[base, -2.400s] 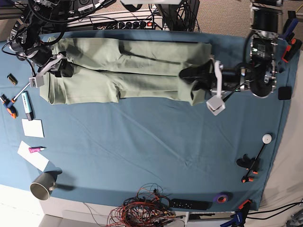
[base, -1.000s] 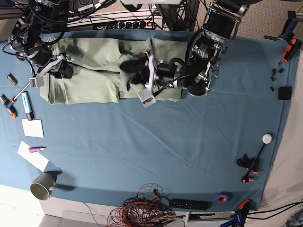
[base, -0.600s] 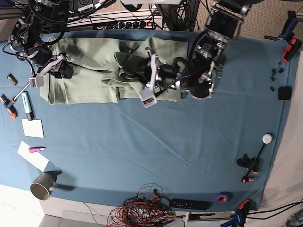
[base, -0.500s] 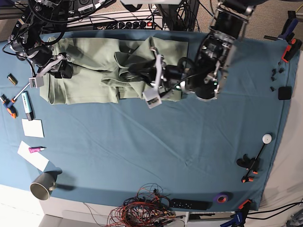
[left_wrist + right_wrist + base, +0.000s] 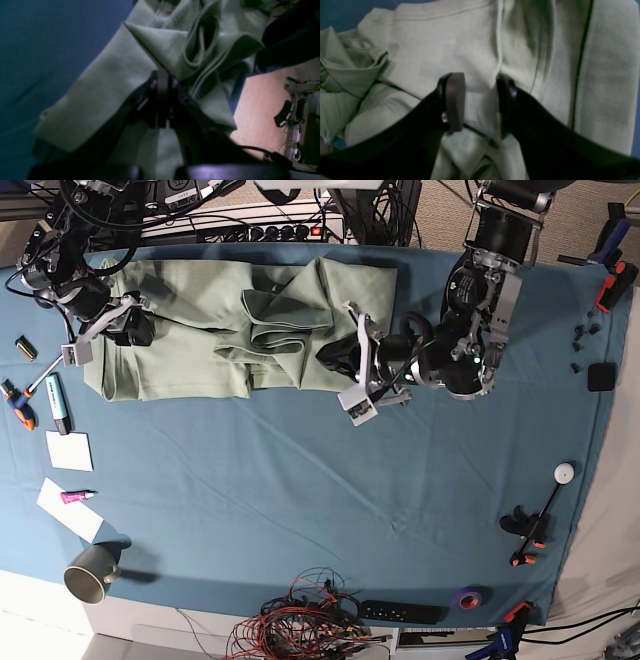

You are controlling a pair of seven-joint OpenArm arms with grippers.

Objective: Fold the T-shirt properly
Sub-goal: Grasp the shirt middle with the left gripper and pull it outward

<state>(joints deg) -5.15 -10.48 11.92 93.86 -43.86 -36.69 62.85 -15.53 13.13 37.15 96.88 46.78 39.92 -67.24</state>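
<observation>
- Base view, left edge: a marker (image 5: 59, 406) lies above two white paper pieces (image 5: 69, 451), with a small pink item (image 5: 76, 496) on the lower piece
- Below them, a metal mug (image 5: 90, 573) lies tipped on its side
- Right gripper (image 5: 481, 102): at the left end of the T-shirt, its fingers spread apart, with a ridge of cloth showing between them
- T-shirt (image 5: 195, 365): stretched across the upper left and middle of the blue table cloth (image 5: 250, 490), rumpled and bunched toward the centre, flatter at its right end
- Tangled wires (image 5: 290, 625): at the bottom edge, near the middle
- Left gripper (image 5: 161, 97): over the right part of the T-shirt, fingers pressed together; whether they pinch any fabric, I cannot tell
- Black rod (image 5: 540, 515) with a pale round end: on the cloth at the right
</observation>
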